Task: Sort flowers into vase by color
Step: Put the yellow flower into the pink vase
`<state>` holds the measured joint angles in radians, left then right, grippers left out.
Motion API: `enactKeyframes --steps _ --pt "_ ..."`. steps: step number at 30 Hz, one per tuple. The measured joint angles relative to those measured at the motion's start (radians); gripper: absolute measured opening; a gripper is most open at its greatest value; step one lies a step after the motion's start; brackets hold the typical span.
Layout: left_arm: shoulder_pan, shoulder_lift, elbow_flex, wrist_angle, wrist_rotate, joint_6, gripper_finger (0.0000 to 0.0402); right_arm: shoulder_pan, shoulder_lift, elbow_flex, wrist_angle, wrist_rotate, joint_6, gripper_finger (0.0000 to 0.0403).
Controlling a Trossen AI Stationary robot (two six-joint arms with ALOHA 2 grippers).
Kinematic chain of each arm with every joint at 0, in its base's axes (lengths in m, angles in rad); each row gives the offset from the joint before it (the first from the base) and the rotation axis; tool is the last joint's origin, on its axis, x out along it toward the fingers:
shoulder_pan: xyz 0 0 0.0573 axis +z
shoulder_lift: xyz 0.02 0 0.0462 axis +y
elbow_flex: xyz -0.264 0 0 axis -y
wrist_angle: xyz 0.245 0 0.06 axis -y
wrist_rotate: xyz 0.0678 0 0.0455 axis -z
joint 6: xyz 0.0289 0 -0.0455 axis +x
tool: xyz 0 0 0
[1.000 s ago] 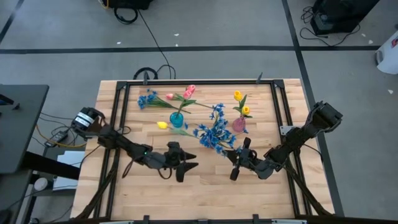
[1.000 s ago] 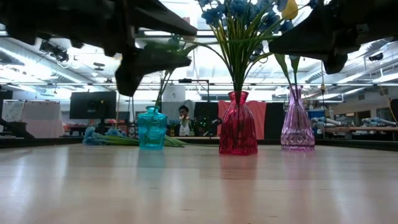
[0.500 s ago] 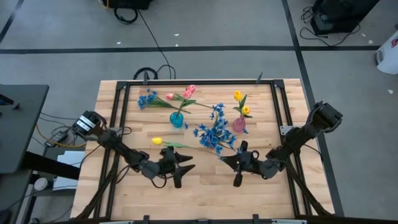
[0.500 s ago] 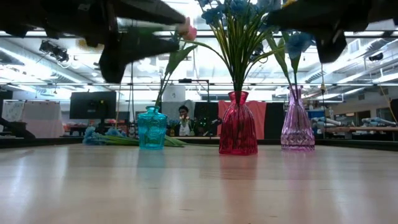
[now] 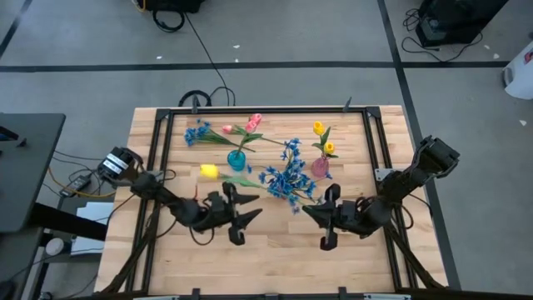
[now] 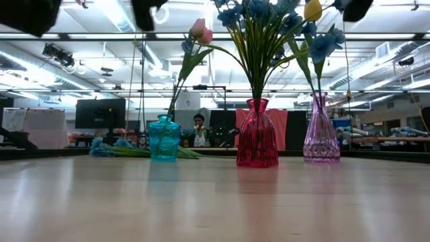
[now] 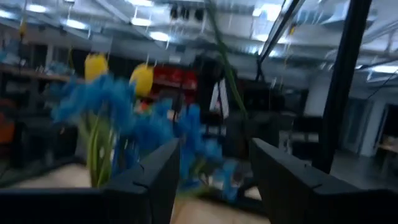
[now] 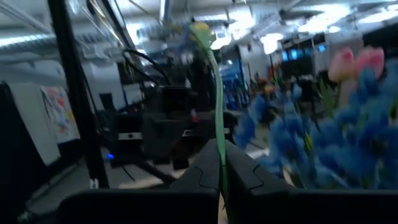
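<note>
Between the right end effector [image 8: 221, 171] fingers stands a yellow tulip [image 8: 200, 31].

Lighting's pretty even from my seat. The top-down feed is bright and flat, with soft shadows on the table [image 5: 275, 250]. The low cam stares into the ceiling strip lights [image 6: 101, 37], so the arms overhead go near black and the tabletop picks up sheen. Both wrist cams are smeared with blur: blue blossoms [image 7: 134, 124] are mush, and the stem [image 8: 217, 124] is soft too.
</note>
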<state>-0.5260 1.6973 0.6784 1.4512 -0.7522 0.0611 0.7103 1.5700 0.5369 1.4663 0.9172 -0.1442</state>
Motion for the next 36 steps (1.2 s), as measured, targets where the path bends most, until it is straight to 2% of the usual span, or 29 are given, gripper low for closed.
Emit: enactKeyframes --steps 12,18,22,26,32,36 --pt "0.196 -0.023 0.136 -0.092 0.336 -0.053 0.021 -0.044 0.0 0.0 0.036 -0.044 -0.043 0.0012" --pt "0.226 -0.023 0.18 -0.09 0.346 -0.015 0.025 -0.047 0.0 0.0 0.036 -0.048 -0.066 0.0012" --pt "0.238 -0.023 0.197 -0.097 0.351 -0.007 0.0256 -0.05 0.0 0.0 0.036 -0.047 -0.078 0.0012" --pt "0.245 -0.023 0.208 -0.096 0.359 -0.006 0.0229 -0.05 0.0 0.0 0.036 -0.039 -0.095 0.0012" --pt "0.251 -0.023 0.208 -0.096 0.355 0.027 0.0156 -0.049 0.0 0.0 0.035 0.01 -0.115 0.0019" --pt "0.251 -0.023 0.208 -0.095 0.354 0.04 0.0109 -0.049 0.0 0.0 0.031 0.035 -0.122 0.0038"
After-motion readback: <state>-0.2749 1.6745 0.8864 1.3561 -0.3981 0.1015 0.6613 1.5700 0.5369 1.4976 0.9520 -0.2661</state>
